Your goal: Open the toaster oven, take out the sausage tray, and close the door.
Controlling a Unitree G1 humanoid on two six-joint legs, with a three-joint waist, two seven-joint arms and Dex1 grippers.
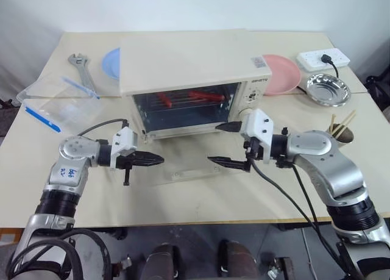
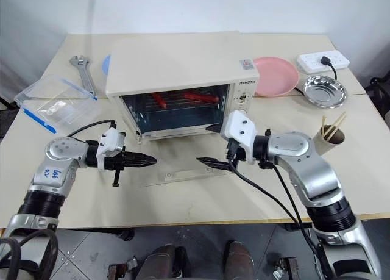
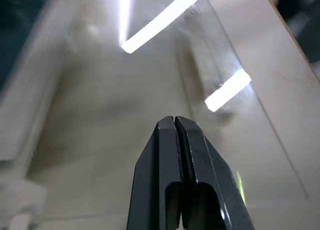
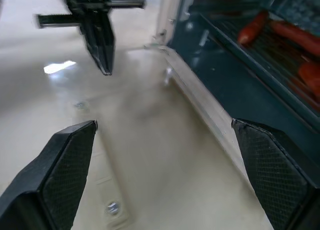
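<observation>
Left eye view: the oven (image 1: 195,78) stands on the desk (image 1: 183,197), its door (image 1: 192,170) folded down flat. The sausage tray (image 1: 192,99) sits inside. Left gripper (image 1: 159,160) jaws are together; right gripper (image 1: 220,144) jaws are wide apart, above the door.

Left arm (image 1: 73,155): silver-grey rounded shell, blue handwritten marks on a white patch, ribbed black cuff below, black cable looping over the wrist. White block behind the left gripper (image 1: 156,160), two tapered black fingers. Right arm (image 1: 323,161): silver shell, black ribbed cuff, trailing black cables. Right gripper (image 1: 222,144): white housing, black fingers with cross-hatched pads (image 4: 65,180)
</observation>
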